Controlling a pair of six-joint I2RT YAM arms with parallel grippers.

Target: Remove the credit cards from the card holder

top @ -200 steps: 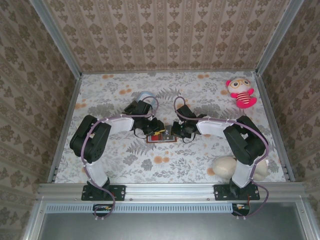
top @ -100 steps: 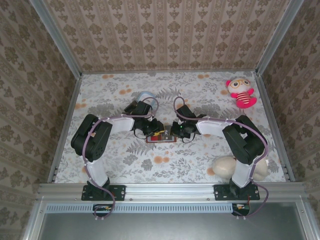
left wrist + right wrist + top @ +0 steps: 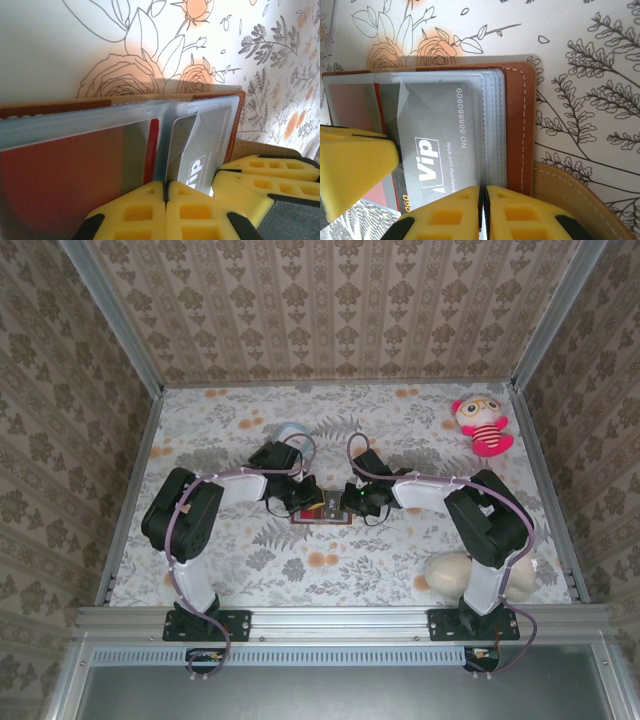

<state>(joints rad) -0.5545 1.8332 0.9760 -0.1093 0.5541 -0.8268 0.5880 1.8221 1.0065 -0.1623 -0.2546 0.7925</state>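
The brown card holder [image 3: 322, 513] lies open on the floral table between both grippers. Its clear sleeves [image 3: 492, 125] hold a grey VIP card [image 3: 440, 135] and a red card [image 3: 75, 170]. My left gripper [image 3: 166, 192] is shut, with the edge of the skewed grey card [image 3: 200, 145] running into the seam between its yellow pads. My right gripper [image 3: 481, 194] is shut on the edge of the clear sleeves beside the holder's brown cover [image 3: 520, 125]. From above, the left gripper [image 3: 303, 502] and right gripper [image 3: 350, 502] sit at opposite ends of the holder.
A pink plush doll [image 3: 483, 426] lies at the back right. A cream rounded object [image 3: 452, 573] rests beside the right arm's base. Patterned walls with metal rails enclose the table on three sides.
The left gripper's jaws have closed from slightly apart to fully together. Both arms have stayed almost in place at the holder.
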